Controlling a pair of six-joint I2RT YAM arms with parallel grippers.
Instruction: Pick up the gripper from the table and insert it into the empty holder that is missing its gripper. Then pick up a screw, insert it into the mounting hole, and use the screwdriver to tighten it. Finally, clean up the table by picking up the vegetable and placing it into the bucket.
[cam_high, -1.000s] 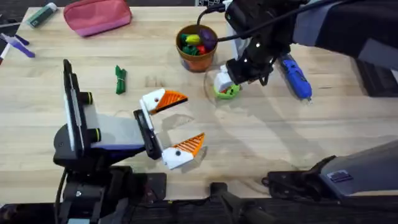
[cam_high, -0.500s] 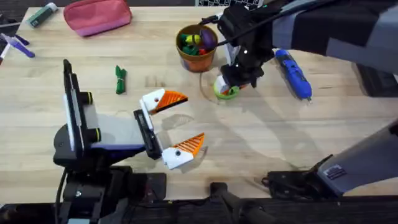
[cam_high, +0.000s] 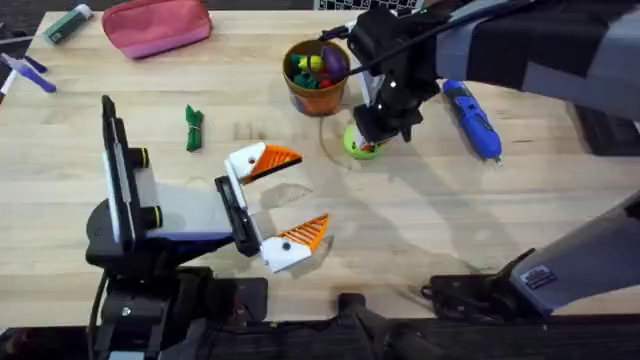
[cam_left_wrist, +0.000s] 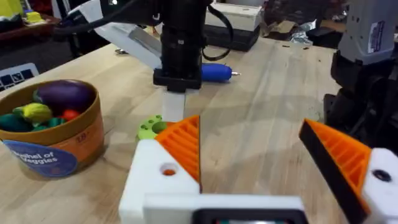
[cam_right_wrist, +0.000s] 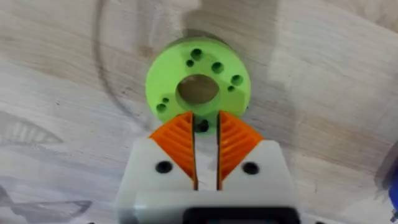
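Wooden tabletop (cam_high: 420, 230) with the right gripper (cam_right_wrist: 206, 132) poised over a green holed disc (cam_right_wrist: 199, 81), its orange pads (cam_right_wrist: 179, 144) nearly closed, a thin slit between them, tips at the disc's near rim; whether anything sits in the slit cannot be told. Left gripper (cam_high: 285, 200) rests wide open, empty. Bucket (cam_high: 314, 75) stands just beside the disc; blue screwdriver (cam_high: 472, 120) lies beyond the right arm; dark-green vegetable (cam_high: 193, 128) lies well apart toward the left

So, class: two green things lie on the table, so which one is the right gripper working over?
The round bright-green disc with holes, beside the bucket. The right gripper sits directly above it, fingers nearly together. The slim dark-green vegetable lies far off, untouched.
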